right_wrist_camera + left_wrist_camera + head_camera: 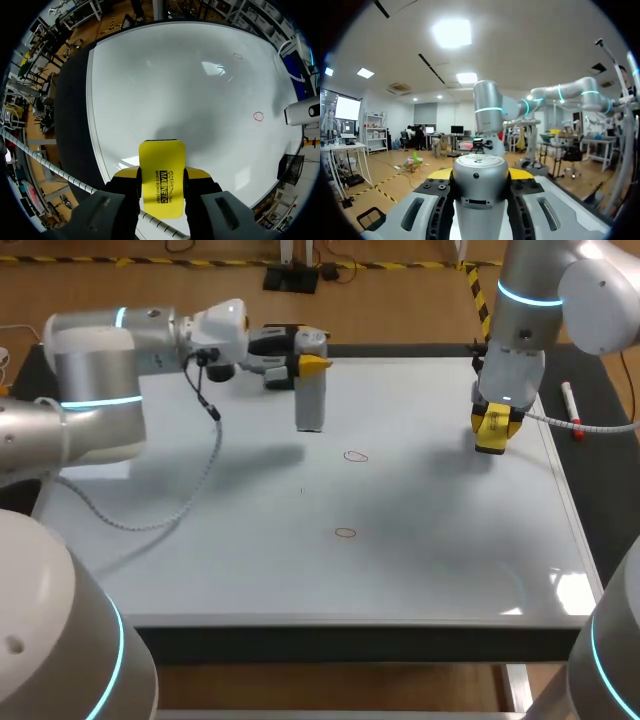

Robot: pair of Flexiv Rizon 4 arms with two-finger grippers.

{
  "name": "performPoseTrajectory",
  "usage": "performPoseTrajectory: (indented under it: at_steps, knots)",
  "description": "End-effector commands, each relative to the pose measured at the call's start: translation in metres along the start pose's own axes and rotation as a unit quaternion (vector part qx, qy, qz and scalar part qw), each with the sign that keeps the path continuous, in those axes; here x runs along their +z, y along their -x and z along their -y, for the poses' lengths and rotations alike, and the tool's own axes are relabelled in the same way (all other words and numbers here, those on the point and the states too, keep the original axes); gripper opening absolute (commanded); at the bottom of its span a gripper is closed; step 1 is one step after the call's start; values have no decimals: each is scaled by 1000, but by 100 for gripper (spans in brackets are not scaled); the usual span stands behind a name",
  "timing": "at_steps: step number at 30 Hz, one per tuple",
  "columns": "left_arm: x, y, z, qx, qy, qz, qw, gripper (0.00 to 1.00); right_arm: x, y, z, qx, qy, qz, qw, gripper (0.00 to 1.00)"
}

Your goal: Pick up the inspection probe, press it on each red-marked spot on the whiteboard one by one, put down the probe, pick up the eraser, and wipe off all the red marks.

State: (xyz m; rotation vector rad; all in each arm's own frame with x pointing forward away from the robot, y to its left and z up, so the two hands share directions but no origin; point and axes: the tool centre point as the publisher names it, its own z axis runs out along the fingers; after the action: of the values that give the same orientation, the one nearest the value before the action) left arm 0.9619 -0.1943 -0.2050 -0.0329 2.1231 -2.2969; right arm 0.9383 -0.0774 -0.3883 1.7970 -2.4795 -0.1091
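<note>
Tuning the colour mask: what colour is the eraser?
Bright yellow eraser, with black print on its face; clearest in the right wrist view.

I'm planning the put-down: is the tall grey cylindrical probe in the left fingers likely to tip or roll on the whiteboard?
Stood on end, the tall grey cylindrical probe would probably tip easily, being much taller than wide. Laid flat, its round body may roll on the glossy whiteboard. It looks rigid, hanging straight.

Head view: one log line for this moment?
left tool: shut on probe | right tool: shut on eraser | whiteboard: two red marks, unwiped
</note>
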Motion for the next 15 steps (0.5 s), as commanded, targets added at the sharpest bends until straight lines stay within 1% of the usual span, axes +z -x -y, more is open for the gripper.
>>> performPoseTrajectory:
  at_steps: [1, 6, 15]
  knots:
    - [-27, -9, 9, 5, 3, 11, 1000, 0, -1, 0, 1, -1, -1, -1, 1000, 0]
    - [-56, -5, 9, 10, 4, 27, 1000, 0, -1, 0, 1, -1, -1, -1, 1000, 0]
    - [-105, -6, 13, 13, 7, 59, 998, 0, -1, 0, 1, -1, -1, -1, 1000, 0]
